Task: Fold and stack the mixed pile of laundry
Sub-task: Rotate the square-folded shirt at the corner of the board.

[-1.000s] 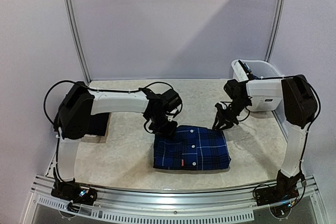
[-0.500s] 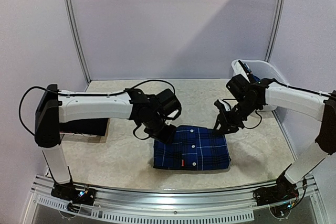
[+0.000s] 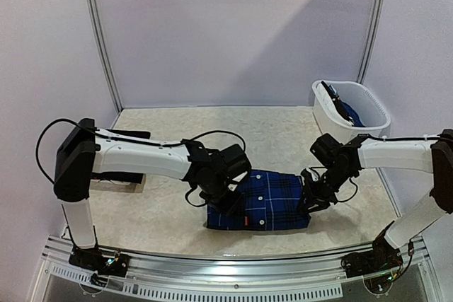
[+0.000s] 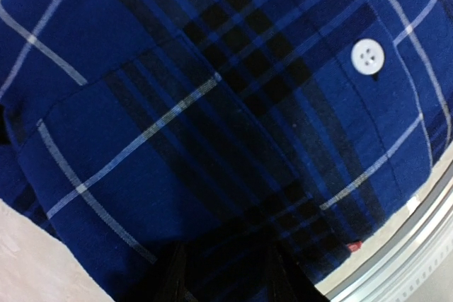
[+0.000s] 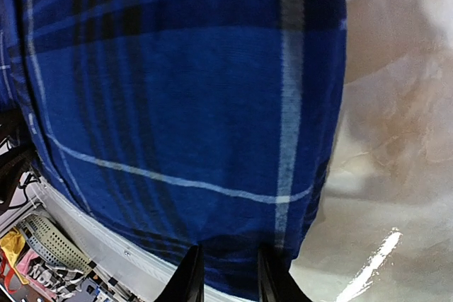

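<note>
Folded blue plaid shirt [image 3: 265, 201] sits mid bench [image 3: 156, 210], by the near edge. Left gripper [image 3: 228, 206] is nipped narrow on its left edge, right gripper [image 3: 309, 201] likewise on its right edge. Looks like smoothing and straightening on the table. Next: keep both arms low, drawing the shirt toward the near edge.

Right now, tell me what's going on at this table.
Both arms are on the folded blue plaid shirt at mid-table: the left arm at its left edge, the right arm at its right edge, jaws straddling the fabric. Whether they grip is unclear. A white basket stands far right.
</note>
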